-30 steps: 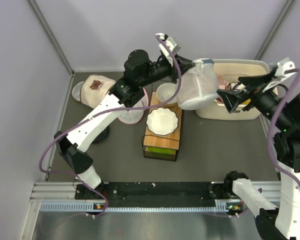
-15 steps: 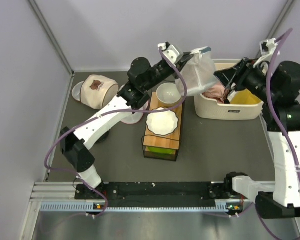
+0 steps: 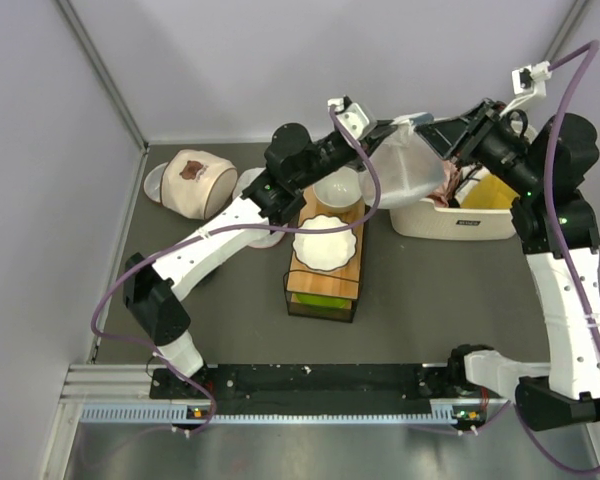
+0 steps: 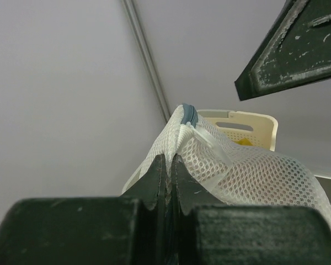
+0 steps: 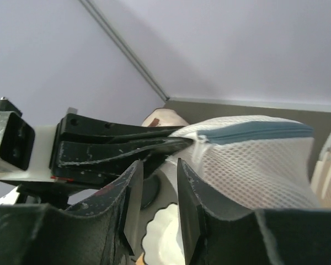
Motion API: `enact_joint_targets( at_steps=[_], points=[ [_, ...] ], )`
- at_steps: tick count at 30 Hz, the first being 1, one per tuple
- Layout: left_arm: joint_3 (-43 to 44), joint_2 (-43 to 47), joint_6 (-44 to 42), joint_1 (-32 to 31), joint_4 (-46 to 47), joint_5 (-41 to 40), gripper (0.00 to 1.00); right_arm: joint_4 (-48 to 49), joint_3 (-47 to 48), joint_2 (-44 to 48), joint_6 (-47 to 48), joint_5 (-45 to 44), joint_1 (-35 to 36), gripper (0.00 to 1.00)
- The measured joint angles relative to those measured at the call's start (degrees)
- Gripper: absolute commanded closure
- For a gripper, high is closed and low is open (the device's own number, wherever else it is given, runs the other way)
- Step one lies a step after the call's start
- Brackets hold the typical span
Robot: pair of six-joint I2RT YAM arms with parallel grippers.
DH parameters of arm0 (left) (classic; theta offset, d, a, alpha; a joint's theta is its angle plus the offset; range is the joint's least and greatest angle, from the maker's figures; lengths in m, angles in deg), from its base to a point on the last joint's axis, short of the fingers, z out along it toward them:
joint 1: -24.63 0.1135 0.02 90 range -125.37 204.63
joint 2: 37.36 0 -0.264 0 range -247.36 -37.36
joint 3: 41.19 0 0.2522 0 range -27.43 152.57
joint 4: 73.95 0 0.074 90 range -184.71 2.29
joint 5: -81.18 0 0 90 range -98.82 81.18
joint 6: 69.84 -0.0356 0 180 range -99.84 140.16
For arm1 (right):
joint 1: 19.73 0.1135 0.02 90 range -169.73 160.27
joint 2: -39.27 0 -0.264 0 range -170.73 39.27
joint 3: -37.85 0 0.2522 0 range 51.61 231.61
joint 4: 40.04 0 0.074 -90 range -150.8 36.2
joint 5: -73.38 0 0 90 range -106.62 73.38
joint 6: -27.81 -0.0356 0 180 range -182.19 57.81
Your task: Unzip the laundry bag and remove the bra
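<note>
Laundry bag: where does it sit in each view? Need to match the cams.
Top external: the laundry bag hangs upper centre-right, in front of the beige basket.
Left wrist: the laundry bag fills the lower right, its mesh rising from the closed fingers.
Right wrist: the laundry bag is in the right half, at mid height.
Shared landmark: the left gripper, shut on the bag's edge in all three views.

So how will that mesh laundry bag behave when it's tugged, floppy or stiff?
Probably floppy: the laundry bag sags below the left gripper pinching its edge. Likely light, since one pinch holds it up. A tug may swing it rather than unzip it.
</note>
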Motion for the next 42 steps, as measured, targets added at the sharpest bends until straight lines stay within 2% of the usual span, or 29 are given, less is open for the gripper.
enact_joint_targets(
  at_steps=[6, 19, 28, 37, 42],
  points=[
    [0.02, 0.00, 0.61, -0.70, -0.04, 0.24, 1.00, 2.75, -0.76, -0.46, -1.01, -0.79, 4.72, 0.65],
    [0.02, 0.00, 1.03, -0.85, -0.11, 0.55, 1.00, 3.32, -5.31, -0.37, -1.14, -5.84, 4.90, 0.61],
    [0.02, 0.00, 1.05, -0.96, -0.61, 0.74, 1.00, 3.45, -5.31, -0.55, -0.81, -7.23, 4.90, 0.61],
    [0.02, 0.00, 1.03, -0.96, -1.03, 0.74, 1.00, 3.41, -5.31, -1.88, 0.48, -7.23, 4.90, 0.68],
    [0.02, 0.00, 0.96, -0.96, -1.42, 0.79, 1.00, 2.16, -5.29, -2.43, 2.34, -8.59, 4.92, 0.66]
  ],
)
